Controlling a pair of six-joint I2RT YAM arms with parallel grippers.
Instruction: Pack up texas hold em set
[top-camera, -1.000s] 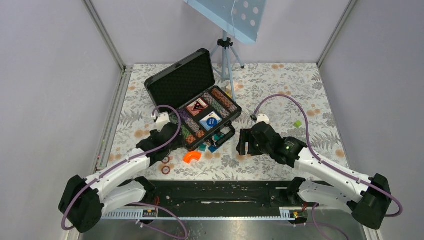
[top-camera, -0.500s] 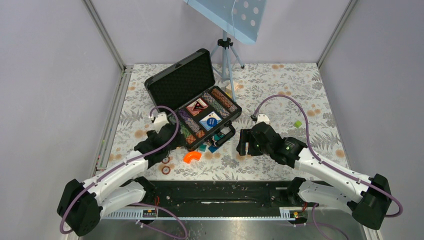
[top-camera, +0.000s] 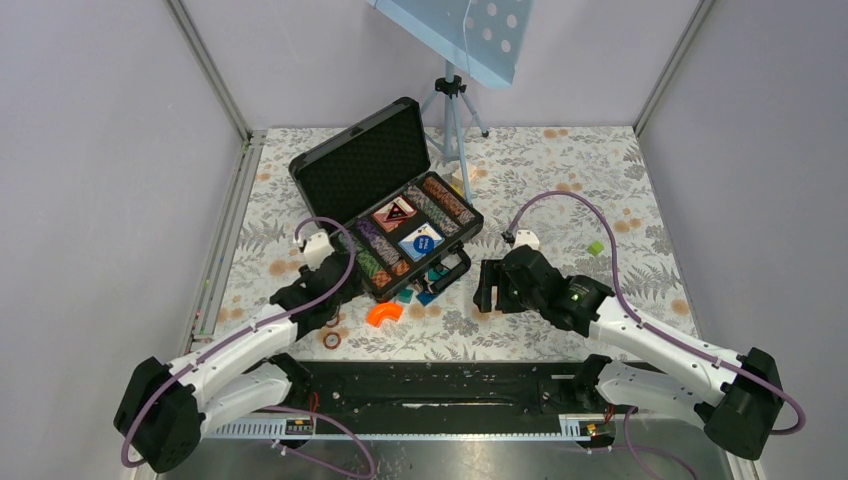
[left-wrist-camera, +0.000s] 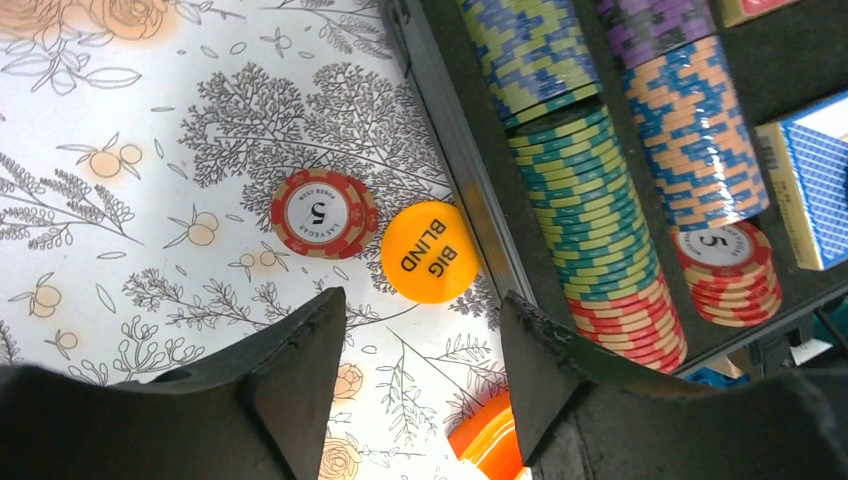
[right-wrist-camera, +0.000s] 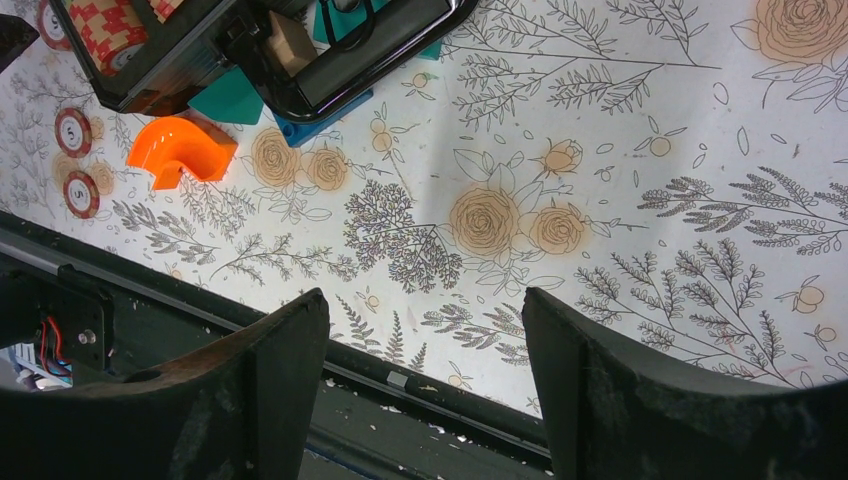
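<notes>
Open toward 11 o'clock of table centre: black hard briefcase (top-camera: 365, 165), long axis 8-to-2 o'clock, handle facing 5. Already slotted: rows of striped poker chips (left-wrist-camera: 590, 180), red card deck (top-camera: 394, 212), blue card deck (top-camera: 422, 240). Yet to pack: red-and-white round chips (left-wrist-camera: 323, 212), orange "BIG BLIND" disc (left-wrist-camera: 430, 252), then lid shut. Left gripper (left-wrist-camera: 422, 310) part-spread, right gripper (right-wrist-camera: 425, 300) wide, both empty.
</notes>
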